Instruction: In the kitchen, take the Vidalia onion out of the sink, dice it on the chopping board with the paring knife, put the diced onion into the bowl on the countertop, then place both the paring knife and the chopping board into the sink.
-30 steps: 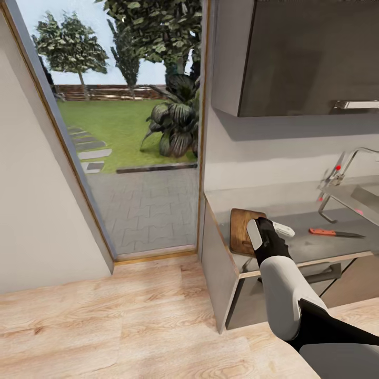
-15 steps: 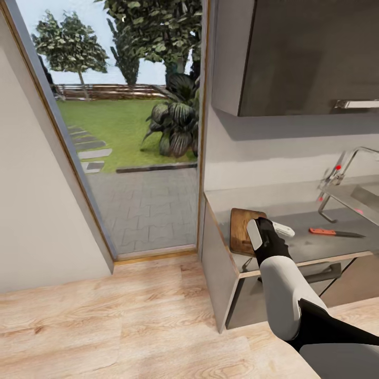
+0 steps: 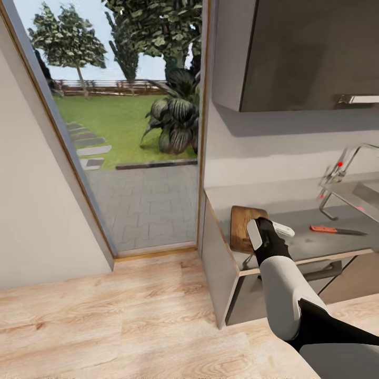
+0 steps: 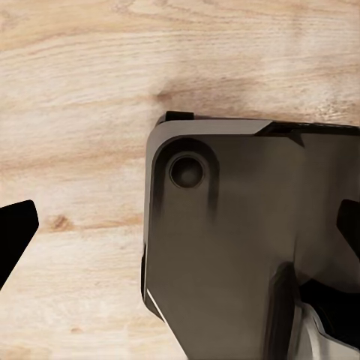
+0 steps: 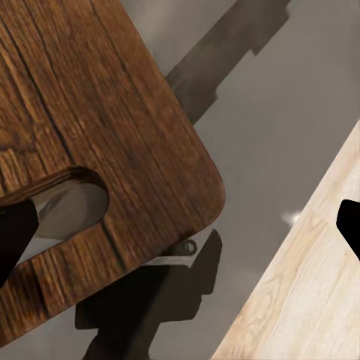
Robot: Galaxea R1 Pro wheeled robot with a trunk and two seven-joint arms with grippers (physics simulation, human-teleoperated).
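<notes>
**Right claw hanging over the board's handle end**

We are standing at the end of the surface [image 3: 316,247], where its pale edge is meeting a cabinet side and wooden floor [image 3: 105,326] is lying open to our left, toward a glass door. The chopping board [image 3: 243,227] is lying flat near that corner, its handle slot close to the front edge. The paring knife [image 3: 337,230] is lying well apart from it, toward the sink [image 3: 363,192] and its tap [image 3: 339,171].

Our right claw [image 3: 261,230] is hovering above the board with fingers spread wide, gripping nothing; one dark fingertip [image 5: 13,236] is showing over the slot. Our left claw [image 4: 180,232] is also spread wide above the floor, holding nothing.

Since half a second ago, our view is tilting slightly; the arm and things are keeping their places.
</notes>
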